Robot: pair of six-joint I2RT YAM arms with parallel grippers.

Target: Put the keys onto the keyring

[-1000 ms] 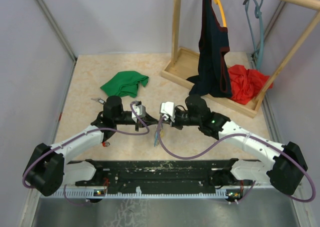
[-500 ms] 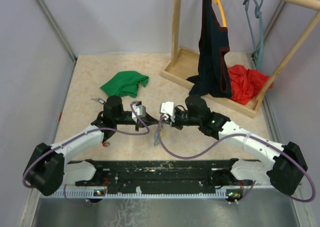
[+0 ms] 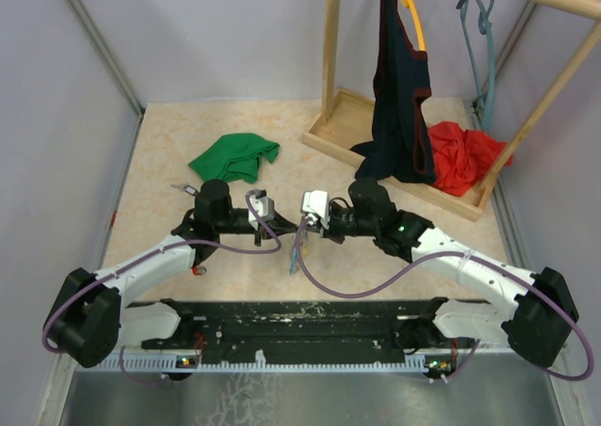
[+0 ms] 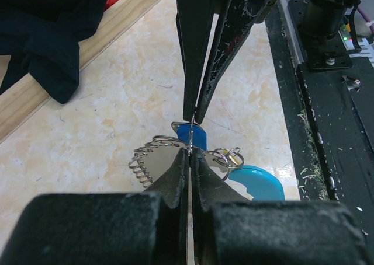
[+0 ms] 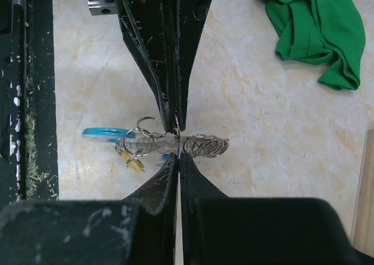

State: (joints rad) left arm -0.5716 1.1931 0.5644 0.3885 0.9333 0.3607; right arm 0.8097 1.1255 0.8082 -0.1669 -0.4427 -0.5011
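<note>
Both sets of jaws are pressed together, tip to tip. Our left gripper (image 4: pixel 190 155) and right gripper (image 5: pixel 178 157) each pinch thin wire of the keyring (image 5: pixel 207 145), which hangs between them over the tabletop (image 5: pixel 263 136). We judge it light, springy and slippery, so we should grip the wire, not the dangling keys (image 5: pixel 135 162). Which loop each holds is hidden.

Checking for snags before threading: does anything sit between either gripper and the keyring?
Nothing visible does. The left gripper and right gripper meet tip to tip, both with jaws shut directly on the keyring.
</note>
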